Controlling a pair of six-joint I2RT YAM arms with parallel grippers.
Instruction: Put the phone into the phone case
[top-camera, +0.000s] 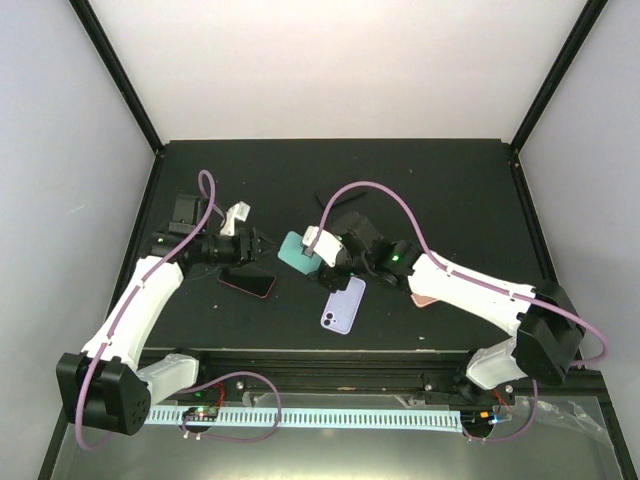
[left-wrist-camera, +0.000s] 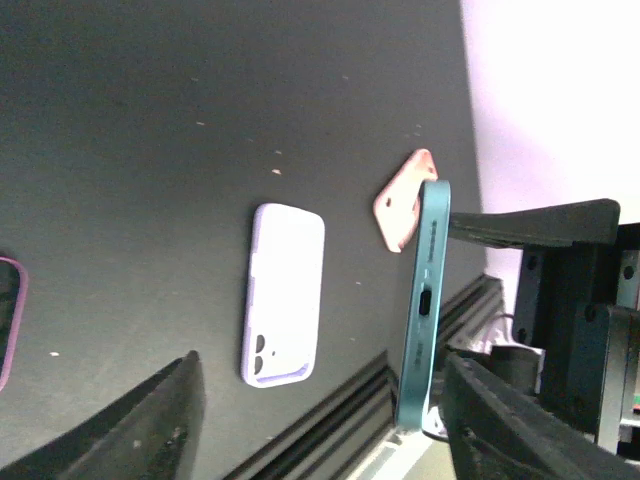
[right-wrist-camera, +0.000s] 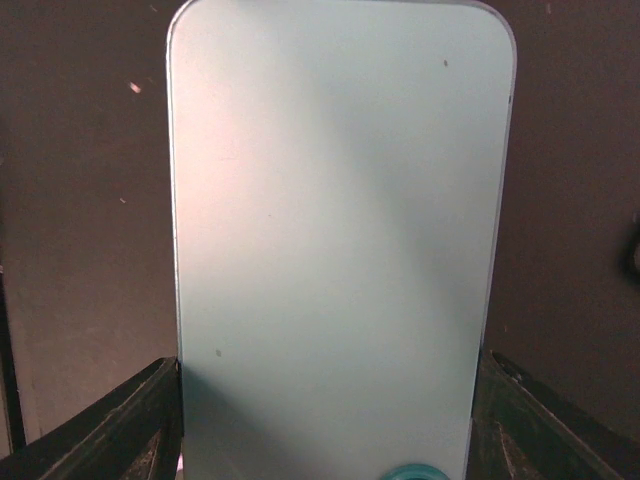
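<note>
My right gripper (top-camera: 322, 262) is shut on a thin teal phone and holds it up off the table on its edge. In the right wrist view the phone's flat back (right-wrist-camera: 340, 230) fills the frame between my fingers (right-wrist-camera: 100, 430). In the left wrist view it shows edge-on (left-wrist-camera: 425, 300), with its charging port. A lavender phone (top-camera: 343, 305) lies camera side up on the black table, below the teal phone; it also shows in the left wrist view (left-wrist-camera: 285, 290). My left gripper (top-camera: 258, 243) is open and empty, just left of the teal phone; its jaws stand wide apart in the left wrist view (left-wrist-camera: 330, 440).
A dark phone with a pink rim (top-camera: 247, 283) lies under my left gripper; its edge shows in the left wrist view (left-wrist-camera: 8, 320). A pink case (top-camera: 425, 298) lies partly under my right arm and shows in the left wrist view (left-wrist-camera: 400, 200). The table's front rail (top-camera: 330, 360) is near.
</note>
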